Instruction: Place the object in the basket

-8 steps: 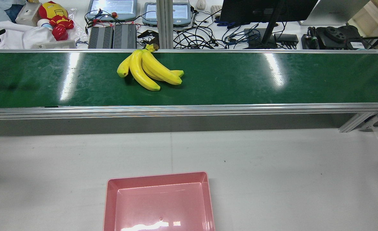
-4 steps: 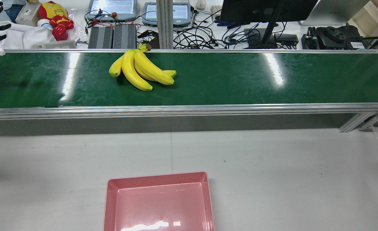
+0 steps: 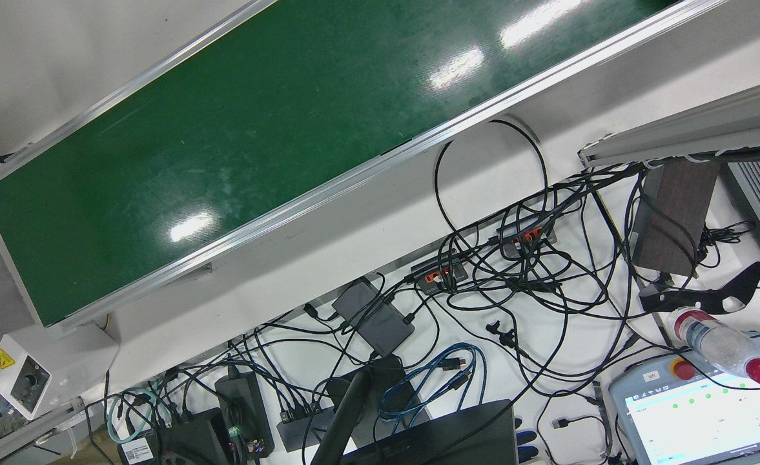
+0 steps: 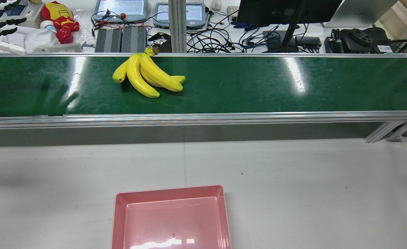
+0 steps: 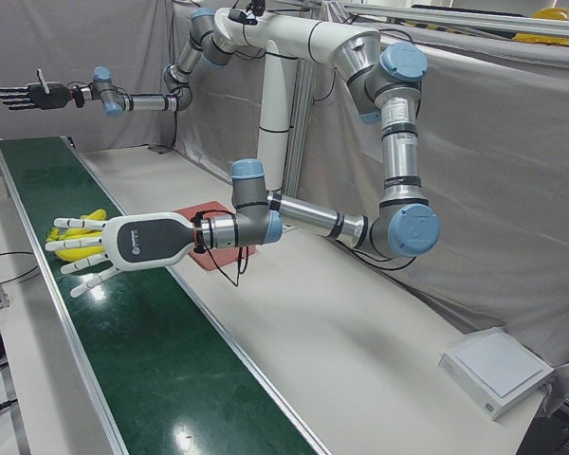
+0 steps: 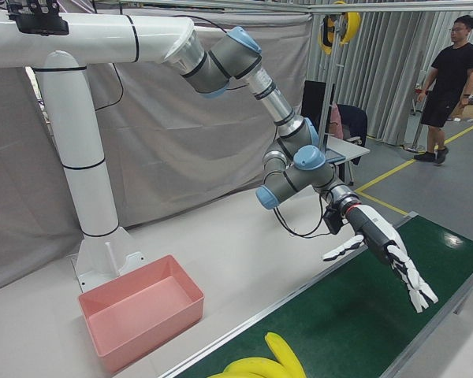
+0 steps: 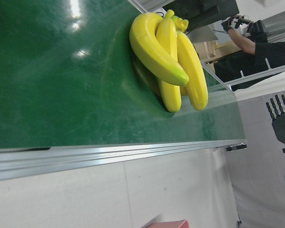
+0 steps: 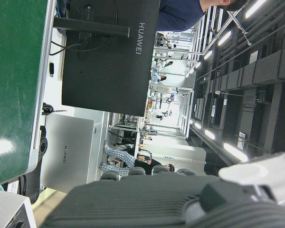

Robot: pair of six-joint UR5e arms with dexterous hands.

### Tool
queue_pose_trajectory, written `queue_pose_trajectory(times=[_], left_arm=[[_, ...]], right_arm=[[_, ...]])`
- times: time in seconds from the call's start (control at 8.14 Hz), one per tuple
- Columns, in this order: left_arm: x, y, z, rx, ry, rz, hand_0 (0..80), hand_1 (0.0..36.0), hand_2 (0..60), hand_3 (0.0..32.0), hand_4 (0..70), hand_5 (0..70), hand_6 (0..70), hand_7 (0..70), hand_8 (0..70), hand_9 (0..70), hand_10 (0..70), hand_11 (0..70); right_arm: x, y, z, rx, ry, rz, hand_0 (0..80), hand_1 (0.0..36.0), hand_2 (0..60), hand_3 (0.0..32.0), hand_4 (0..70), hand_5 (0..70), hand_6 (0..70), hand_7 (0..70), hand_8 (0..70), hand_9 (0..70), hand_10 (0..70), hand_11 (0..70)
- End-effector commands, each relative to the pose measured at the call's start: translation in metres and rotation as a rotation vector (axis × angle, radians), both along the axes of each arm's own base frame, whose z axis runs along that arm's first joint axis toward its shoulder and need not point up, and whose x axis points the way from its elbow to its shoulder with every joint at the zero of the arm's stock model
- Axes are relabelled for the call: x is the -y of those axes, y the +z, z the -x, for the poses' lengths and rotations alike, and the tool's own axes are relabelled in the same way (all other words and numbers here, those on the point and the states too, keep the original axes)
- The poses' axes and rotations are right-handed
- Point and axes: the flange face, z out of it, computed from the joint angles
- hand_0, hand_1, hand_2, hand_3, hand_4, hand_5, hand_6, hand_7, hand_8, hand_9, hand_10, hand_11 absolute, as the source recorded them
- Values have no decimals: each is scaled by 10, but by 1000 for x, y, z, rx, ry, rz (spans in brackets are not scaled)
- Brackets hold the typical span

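The yellow plastic banana bunch has slid left on the green conveyor belt, far from the pink plastic basket, while I hold both the left hand and right hand empty, fingers spread.

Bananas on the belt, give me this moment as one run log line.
bananas: loose on green belt | left hand: open, beside bananas, not touching | right hand: open over belt, empty | pink basket: empty

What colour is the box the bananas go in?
The basket is pink; the rear view shows it best.
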Motion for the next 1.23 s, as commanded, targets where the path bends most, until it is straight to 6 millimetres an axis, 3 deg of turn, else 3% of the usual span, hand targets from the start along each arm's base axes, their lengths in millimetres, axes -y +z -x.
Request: queue_pose_trajectory(times=[0.0, 0.49, 0.61, 0.86, 1.11], left_arm=[[-23, -69, -53, 176, 42, -76, 571, 162, 0, 230, 0, 183, 15, 67, 130, 113, 15, 44], [-31, -65, -72, 253, -48, -57, 575, 176, 0, 216, 0, 201, 19, 71, 135, 117, 17, 47], [-37, -65, -85, 271, -68, -46, 583, 190, 12, 194, 11, 212, 25, 72, 137, 118, 15, 45], [-45, -75, -117, 305, -82, -57, 586, 185, 0, 196, 6, 221, 28, 70, 138, 113, 6, 32], [-28, -66, -131, 348, -90, -24, 560, 157, 0, 194, 0, 181, 27, 64, 155, 100, 0, 0]], right_arm=[[1, -1, 0, 0, 0, -1, 0, 0, 0, 0, 0, 0, 0, 0, 0, 0, 0, 0], [0, 0, 0, 0, 0, -1, 0, 0, 0, 0, 0, 0, 0, 0, 0, 0, 0, 0], [0, 0, 0, 0, 0, -1, 0, 0, 0, 0, 0, 0, 0, 0, 0, 0, 0, 0], [0, 0, 0, 2, 0, 1, 0, 0, 0, 0, 0, 0, 0, 0, 0, 0, 0, 0], [1, -1, 0, 0, 0, -2, 0, 0, 0, 0, 0, 0, 0, 0, 0, 0, 0, 0]])
